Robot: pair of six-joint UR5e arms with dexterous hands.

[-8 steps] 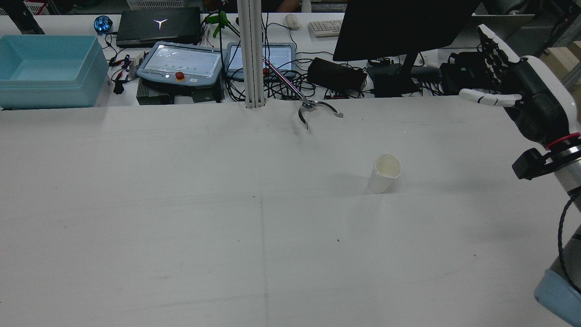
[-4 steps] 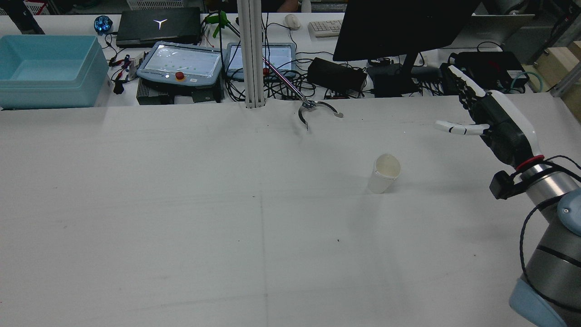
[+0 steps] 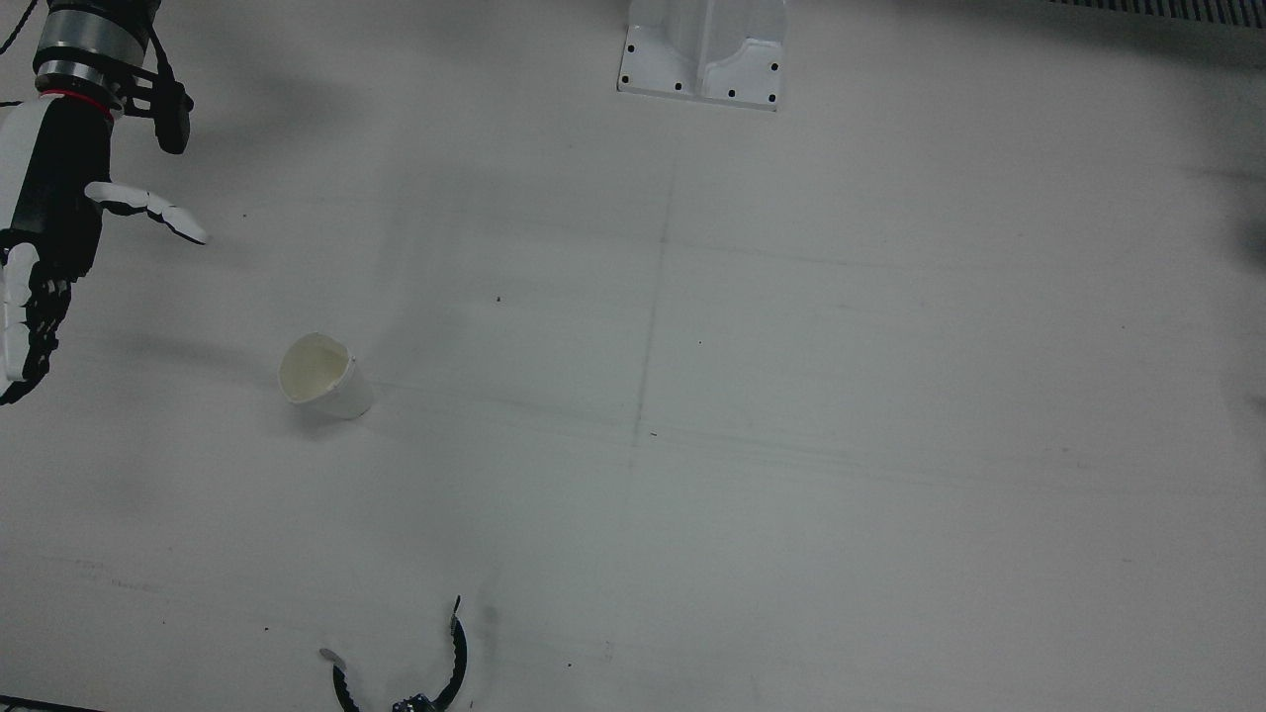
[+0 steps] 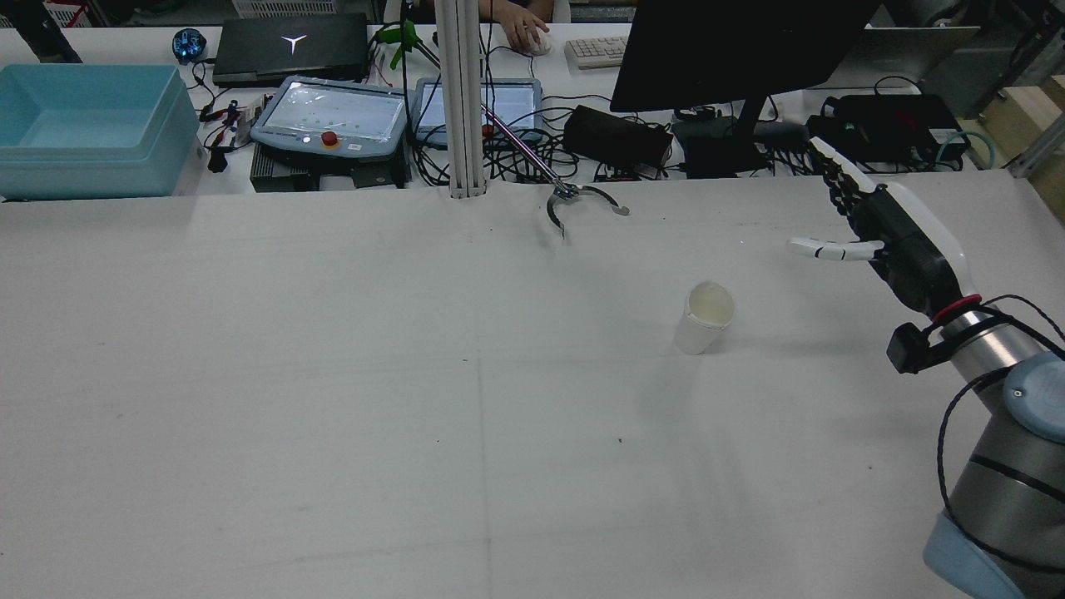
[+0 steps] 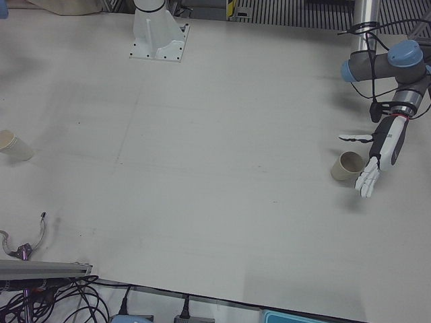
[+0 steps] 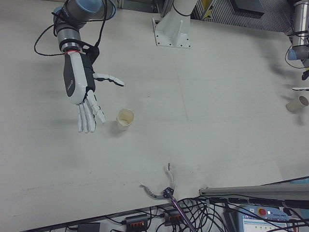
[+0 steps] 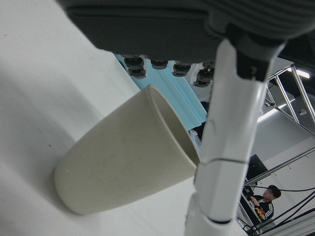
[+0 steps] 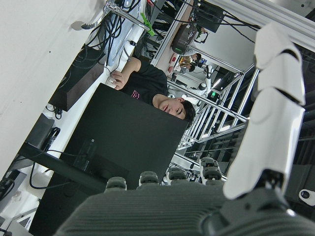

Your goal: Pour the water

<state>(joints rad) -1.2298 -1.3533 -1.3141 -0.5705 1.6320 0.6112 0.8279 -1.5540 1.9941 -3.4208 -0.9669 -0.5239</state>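
A white paper cup (image 4: 705,318) (image 3: 321,376) (image 6: 125,119) stands upright right of the table's middle in the rear view. My right hand (image 4: 890,241) (image 3: 45,267) (image 6: 82,92) hovers open beside it, fingers spread, thumb pointing toward the cup, a clear gap between them. A second, beige cup (image 5: 348,166) (image 7: 123,152) (image 6: 297,103) stands at the table's other end. My left hand (image 5: 377,155) is open close around it, thumb (image 7: 231,147) on one side and fingers on the other; I cannot tell if it touches. The left hand is outside the rear view.
A metal grabber claw (image 4: 582,200) (image 3: 406,682) lies at the far table edge. Behind it are a blue bin (image 4: 83,125), a teach pendant (image 4: 333,116), a monitor (image 4: 732,50) and cables. A pedestal (image 3: 702,49) stands at the robot's side. A person (image 8: 167,98) sits behind.
My right hand has come down and moved inward toward the white cup, still open. A person's hand now rests on the mouse at the back. The cup has not moved.
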